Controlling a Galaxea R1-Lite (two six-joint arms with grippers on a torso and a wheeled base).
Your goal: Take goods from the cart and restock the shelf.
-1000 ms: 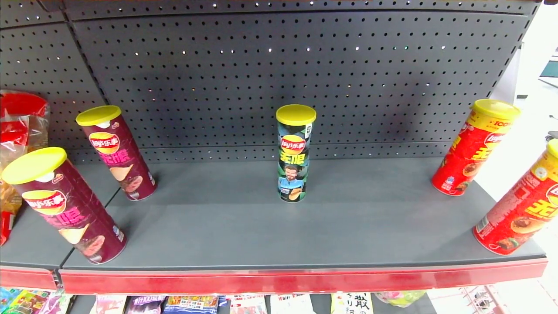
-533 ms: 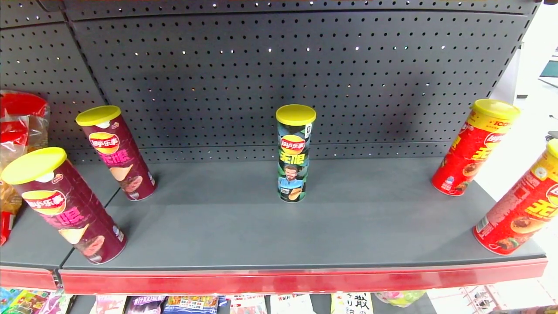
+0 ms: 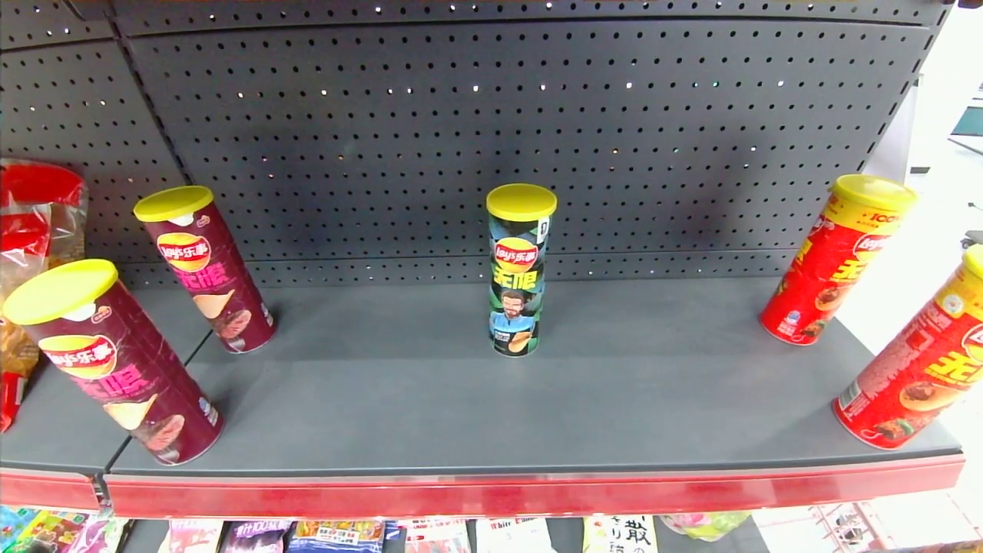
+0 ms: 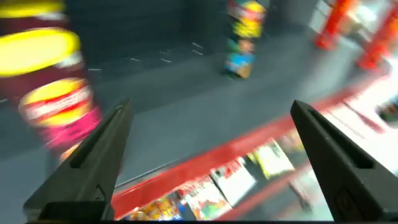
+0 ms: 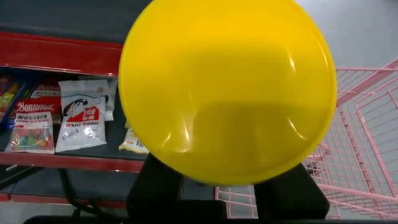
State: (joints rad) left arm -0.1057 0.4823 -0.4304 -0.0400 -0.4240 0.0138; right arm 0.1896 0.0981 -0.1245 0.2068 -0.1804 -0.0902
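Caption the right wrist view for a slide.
Right gripper holds a yellow-lidded can, pink cart beside, snack packets behind.

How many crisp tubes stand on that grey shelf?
5: two maroon tubes left, a dark tube centre, two red tubes right. More may sit beyond the edges.
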